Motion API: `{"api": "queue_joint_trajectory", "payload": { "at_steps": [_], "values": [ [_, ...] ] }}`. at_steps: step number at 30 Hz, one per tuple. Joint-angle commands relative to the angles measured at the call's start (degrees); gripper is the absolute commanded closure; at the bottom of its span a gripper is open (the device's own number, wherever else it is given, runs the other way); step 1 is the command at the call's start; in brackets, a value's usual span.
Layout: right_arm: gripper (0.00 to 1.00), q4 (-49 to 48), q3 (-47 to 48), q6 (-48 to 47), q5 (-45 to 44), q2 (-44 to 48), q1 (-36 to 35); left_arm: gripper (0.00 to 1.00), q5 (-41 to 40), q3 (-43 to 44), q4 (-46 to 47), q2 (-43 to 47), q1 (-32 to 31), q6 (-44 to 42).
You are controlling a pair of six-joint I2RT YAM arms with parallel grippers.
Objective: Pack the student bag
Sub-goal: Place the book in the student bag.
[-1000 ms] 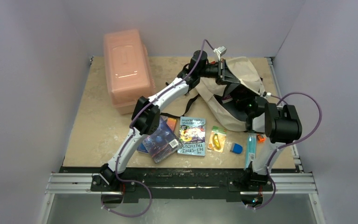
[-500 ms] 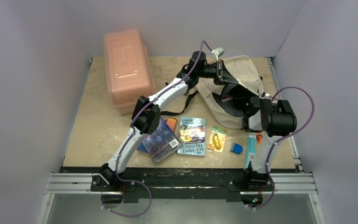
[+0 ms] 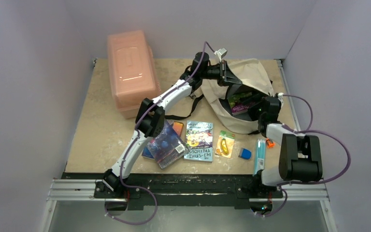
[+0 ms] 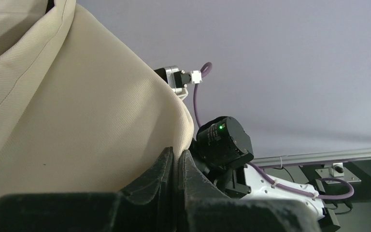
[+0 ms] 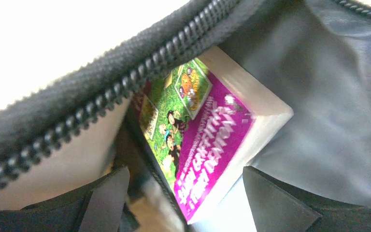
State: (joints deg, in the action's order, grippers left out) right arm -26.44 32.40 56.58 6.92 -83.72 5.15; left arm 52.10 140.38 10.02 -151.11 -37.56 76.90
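The student bag (image 3: 252,72), a cream backpack with black zips, lies at the back right of the table. My left gripper (image 3: 225,72) is shut on the edge of its cream flap (image 4: 77,106) and holds the mouth up; in the left wrist view the fingertips (image 4: 168,155) pinch the fabric. My right gripper (image 3: 263,109) is at the bag's mouth, open. A book with a magenta spine (image 5: 207,135) lies inside on the grey lining, between the wide-spread fingers (image 5: 107,193) and touching neither. The same book (image 3: 239,102) shows through the opening from above.
A rigid pink box (image 3: 130,72) stands at the back left. On the table near the front lie a paperback (image 3: 199,140), a dark book (image 3: 166,146), a yellow packet (image 3: 224,144), a blue eraser (image 3: 245,153), a teal pen pack (image 3: 260,154) and a small orange item (image 3: 270,143).
My right gripper has opened and let go of the magenta book inside the bag, and its elbow has swung back toward the near edge. The left gripper keeps its hold on the flap.
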Motion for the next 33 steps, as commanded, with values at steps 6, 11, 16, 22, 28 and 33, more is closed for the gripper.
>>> {"api": "queue_joint_trajectory", "payload": {
  "at_steps": [6, 11, 16, 22, 28, 33],
  "values": [
    [0.1, 16.8, 1.4, -15.7, -8.3, 13.7, 0.0, 1.0, 0.2, 1.1, 2.9, 0.6, 0.1, -0.1],
    [0.16, 22.7, 2.2, -18.9, -10.3, 21.5, 0.0, 1.0, -0.1, 0.4, 2.1, 0.5, 0.0, -0.3],
    [0.19, 33.4, 7.0, -25.7, -11.1, 29.0, -0.6, 1.0, -1.4, -2.3, 1.1, 0.8, -0.1, -1.3],
    [0.23, 46.1, 11.1, -30.6, -12.3, 37.1, -3.8, 0.98, -3.0, -4.8, -1.0, 3.1, -0.5, -3.2],
    [0.22, 51.7, 16.2, -33.3, -12.9, 42.9, -9.9, 0.63, -5.5, -12.8, -6.3, 10.1, -0.6, -7.3],
    [0.22, 48.0, 17.3, -34.8, -2.4, 40.4, -11.5, 0.17, -9.9, -20.3, -20.6, 21.2, -0.7, -18.4]
  ]
}}
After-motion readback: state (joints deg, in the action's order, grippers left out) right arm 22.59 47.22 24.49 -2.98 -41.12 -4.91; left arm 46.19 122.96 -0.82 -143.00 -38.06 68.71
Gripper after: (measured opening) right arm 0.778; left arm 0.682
